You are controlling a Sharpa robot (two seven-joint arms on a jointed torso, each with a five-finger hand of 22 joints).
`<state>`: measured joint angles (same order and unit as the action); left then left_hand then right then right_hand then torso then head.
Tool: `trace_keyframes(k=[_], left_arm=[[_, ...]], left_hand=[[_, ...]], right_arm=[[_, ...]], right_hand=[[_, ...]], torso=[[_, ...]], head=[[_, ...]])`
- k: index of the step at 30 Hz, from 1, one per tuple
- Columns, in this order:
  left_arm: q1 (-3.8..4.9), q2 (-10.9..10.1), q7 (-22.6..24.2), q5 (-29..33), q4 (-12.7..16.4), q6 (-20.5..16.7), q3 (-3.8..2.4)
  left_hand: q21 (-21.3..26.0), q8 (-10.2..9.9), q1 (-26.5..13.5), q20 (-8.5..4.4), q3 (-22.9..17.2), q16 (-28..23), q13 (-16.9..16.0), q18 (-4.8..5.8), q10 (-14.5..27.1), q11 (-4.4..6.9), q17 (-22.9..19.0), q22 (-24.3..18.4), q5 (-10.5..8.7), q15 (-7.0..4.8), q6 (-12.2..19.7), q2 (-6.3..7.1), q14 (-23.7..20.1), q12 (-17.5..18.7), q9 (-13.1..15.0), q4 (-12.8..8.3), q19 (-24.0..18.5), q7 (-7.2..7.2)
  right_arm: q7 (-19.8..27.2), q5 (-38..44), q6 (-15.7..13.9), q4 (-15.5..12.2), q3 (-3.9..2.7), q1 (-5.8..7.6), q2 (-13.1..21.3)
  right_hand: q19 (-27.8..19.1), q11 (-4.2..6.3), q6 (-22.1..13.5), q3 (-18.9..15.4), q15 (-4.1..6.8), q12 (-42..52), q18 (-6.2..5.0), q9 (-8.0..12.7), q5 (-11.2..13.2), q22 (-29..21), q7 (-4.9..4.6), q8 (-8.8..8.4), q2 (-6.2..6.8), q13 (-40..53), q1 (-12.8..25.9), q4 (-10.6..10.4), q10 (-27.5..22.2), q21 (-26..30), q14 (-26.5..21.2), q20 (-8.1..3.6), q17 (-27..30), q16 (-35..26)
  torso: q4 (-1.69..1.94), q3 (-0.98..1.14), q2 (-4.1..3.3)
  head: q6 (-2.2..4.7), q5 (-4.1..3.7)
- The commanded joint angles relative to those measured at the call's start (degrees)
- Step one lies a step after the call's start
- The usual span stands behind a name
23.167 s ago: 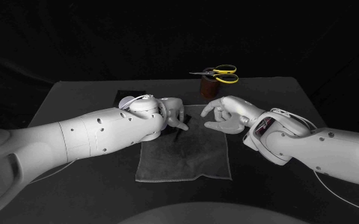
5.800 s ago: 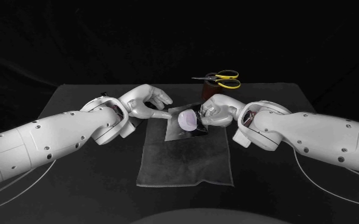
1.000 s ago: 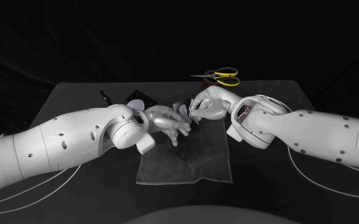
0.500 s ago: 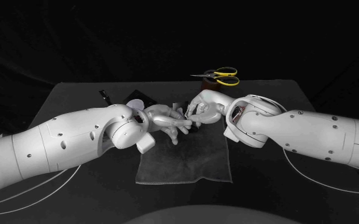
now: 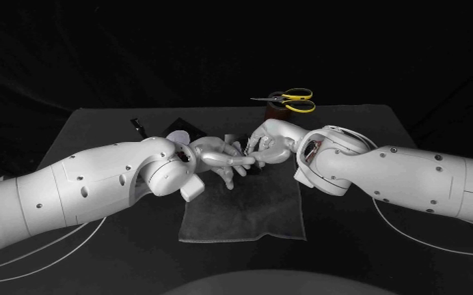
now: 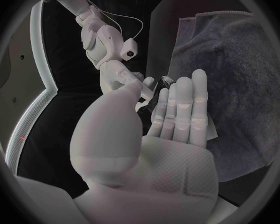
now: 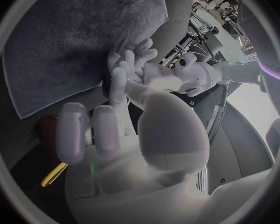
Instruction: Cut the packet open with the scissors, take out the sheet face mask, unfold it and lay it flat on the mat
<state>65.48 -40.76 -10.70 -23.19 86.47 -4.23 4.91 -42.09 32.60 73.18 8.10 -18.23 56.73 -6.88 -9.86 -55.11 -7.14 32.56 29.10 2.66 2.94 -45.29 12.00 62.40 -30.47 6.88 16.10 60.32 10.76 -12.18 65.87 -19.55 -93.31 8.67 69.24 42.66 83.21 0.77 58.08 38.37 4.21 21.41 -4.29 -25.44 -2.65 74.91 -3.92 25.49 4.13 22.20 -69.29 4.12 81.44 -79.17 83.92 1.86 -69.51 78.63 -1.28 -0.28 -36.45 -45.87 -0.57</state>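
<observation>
My two hands meet above the far end of the dark grey mat (image 5: 241, 203). My left hand (image 5: 222, 160) holds the dark packet (image 5: 234, 141) between thumb and fingers, its other fingers spread. My right hand (image 5: 268, 146) pinches at the packet's open mouth, where the sheet mask sits; its fingers cover most of the mask. The left wrist view shows the packet (image 6: 155, 91) between my left hand (image 6: 171, 114) and right hand (image 6: 129, 78). The yellow-handled scissors (image 5: 290, 99) stand in a brown holder (image 5: 273, 113) behind the hands.
Two small dark objects (image 5: 138, 126) (image 5: 182, 125) lie on the black table (image 5: 109, 240) behind my left forearm. In the right wrist view the mat (image 7: 77, 35) spreads beyond both hands, and the scissors' yellow handle (image 7: 53, 174) is close to my right hand (image 7: 134, 129).
In the last second my right hand has hardly moved, still pinching at the packet in my left hand. The mat and scissors have not moved.
</observation>
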Motion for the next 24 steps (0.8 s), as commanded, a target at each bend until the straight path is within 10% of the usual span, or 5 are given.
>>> trace_keyframes(k=[1,24], left_arm=[[0.01,0.18,-0.92,-2.79,0.19,-1.56,-0.04],[0.02,0.03,-1.52,-3.81,0.11,-3.70,-0.05]], left_hand=[[-0.16,0.58,1.37,-0.15,0.20,0.45,-0.41,-0.71,-0.32,0.51,0.25,0.07,0.11,-0.32,-0.84,-0.91,0.73,-0.94,0.19,-0.19,0.65,-0.16],[-0.82,1.54,1.18,-0.65,0.12,0.94,-1.54,-0.66,0.09,1.06,0.92,0.51,0.14,-0.82,-1.34,-4.19,1.54,-3.58,0.28,0.28,1.16,-0.77]], right_arm=[[0.36,0.40,-2.81,-0.48,-0.02,-0.08,0.12],[1.28,-0.31,-4.44,-2.84,-0.04,-0.26,1.77]], right_hand=[[0.53,0.11,0.70,0.59,0.39,0.38,1.16,-0.78,-0.14,3.37,0.28,0.53,-0.38,0.15,0.34,0.08,0.66,-0.55,2.67,-0.11,-0.37,0.41],[1.03,0.26,0.96,1.35,0.53,0.65,1.39,-0.94,-0.14,4.36,0.43,0.76,-0.44,0.66,0.68,0.33,1.12,-1.41,2.98,-0.26,-1.93,1.44]], torso=[[-0.05,0.04,0.04],[-0.05,-0.05,0.05]], head=[[0.01,0.07],[-0.09,0.22]])
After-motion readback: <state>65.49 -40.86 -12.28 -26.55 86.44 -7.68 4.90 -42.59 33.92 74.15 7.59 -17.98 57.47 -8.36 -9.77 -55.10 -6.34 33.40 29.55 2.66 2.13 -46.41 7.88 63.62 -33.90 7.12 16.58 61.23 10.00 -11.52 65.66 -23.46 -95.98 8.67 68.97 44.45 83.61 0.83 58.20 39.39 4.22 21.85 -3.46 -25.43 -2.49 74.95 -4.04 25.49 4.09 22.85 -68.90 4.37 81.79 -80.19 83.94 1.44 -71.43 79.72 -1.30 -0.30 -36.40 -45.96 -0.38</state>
